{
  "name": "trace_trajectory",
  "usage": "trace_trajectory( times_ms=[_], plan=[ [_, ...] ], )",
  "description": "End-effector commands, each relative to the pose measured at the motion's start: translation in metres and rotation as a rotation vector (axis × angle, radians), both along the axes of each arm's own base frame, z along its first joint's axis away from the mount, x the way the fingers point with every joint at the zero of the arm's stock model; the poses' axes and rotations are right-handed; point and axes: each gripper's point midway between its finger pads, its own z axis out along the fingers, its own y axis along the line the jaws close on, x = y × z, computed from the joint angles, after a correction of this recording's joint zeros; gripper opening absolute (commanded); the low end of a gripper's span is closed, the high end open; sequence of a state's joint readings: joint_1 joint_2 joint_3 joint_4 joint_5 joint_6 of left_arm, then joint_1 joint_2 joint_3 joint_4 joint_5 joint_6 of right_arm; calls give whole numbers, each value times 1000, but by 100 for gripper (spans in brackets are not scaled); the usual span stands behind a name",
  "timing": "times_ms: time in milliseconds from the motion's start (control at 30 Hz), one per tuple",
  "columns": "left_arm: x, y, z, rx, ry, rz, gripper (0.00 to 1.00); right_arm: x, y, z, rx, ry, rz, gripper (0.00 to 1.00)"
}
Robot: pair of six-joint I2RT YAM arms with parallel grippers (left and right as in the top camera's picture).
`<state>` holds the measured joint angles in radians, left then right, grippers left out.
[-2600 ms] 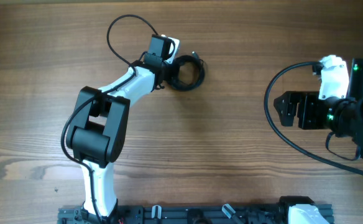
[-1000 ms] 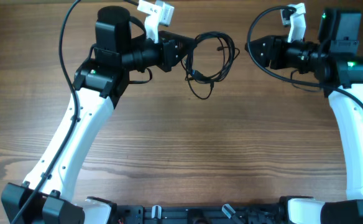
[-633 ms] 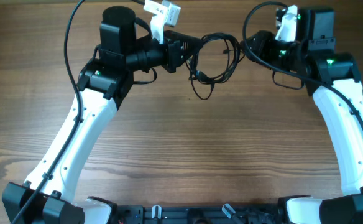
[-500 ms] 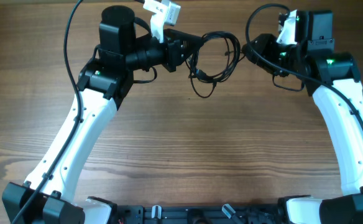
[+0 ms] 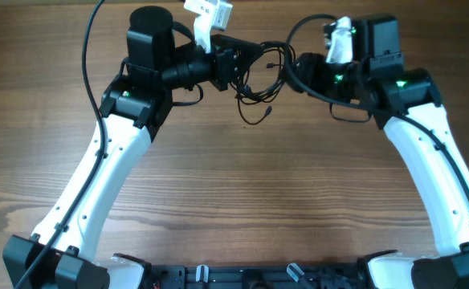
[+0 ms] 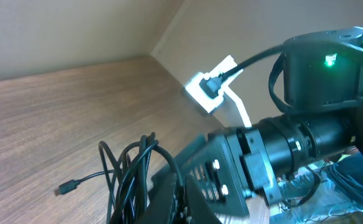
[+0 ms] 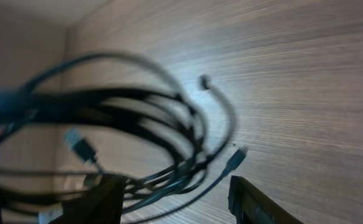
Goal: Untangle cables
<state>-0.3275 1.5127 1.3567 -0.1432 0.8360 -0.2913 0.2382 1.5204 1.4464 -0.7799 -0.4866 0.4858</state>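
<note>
The cables are thin black cords in loose loops, hanging above the table between the two grippers at the top middle. My left gripper is shut on their left side; in the left wrist view the loops bunch against its closed fingers, and one plug end trails left. My right gripper is open and sits right at the loops' right side. In the right wrist view the blurred loops lie between and ahead of its spread fingers, and a plug dangles.
The wooden table lies below both arms. Thicker black arm cables arc over the left arm and the right wrist. The right arm's body fills the left wrist view's right side.
The left gripper lifted the coil off the table and it opened into loose loops. Over the last second the right gripper moved left up to the loops, which bunched closer together.
</note>
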Motion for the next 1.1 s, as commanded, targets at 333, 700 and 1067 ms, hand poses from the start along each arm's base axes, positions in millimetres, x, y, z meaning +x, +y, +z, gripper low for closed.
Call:
trace_trajectory(
  times_ms=[333, 700, 1067],
  plan=[
    [-7, -3, 16, -49, 9, -21, 4, 20, -5, 3, -110, -157, 50, 42],
    [-11, -5, 22, -72, 1, -50, 4, 30, -11, -23, -122, -59, -33, 4],
    [31, 37, -15, 101, 3, 221, 4, 30, -99, -32, -112, 20, -134, 4]
  ],
)
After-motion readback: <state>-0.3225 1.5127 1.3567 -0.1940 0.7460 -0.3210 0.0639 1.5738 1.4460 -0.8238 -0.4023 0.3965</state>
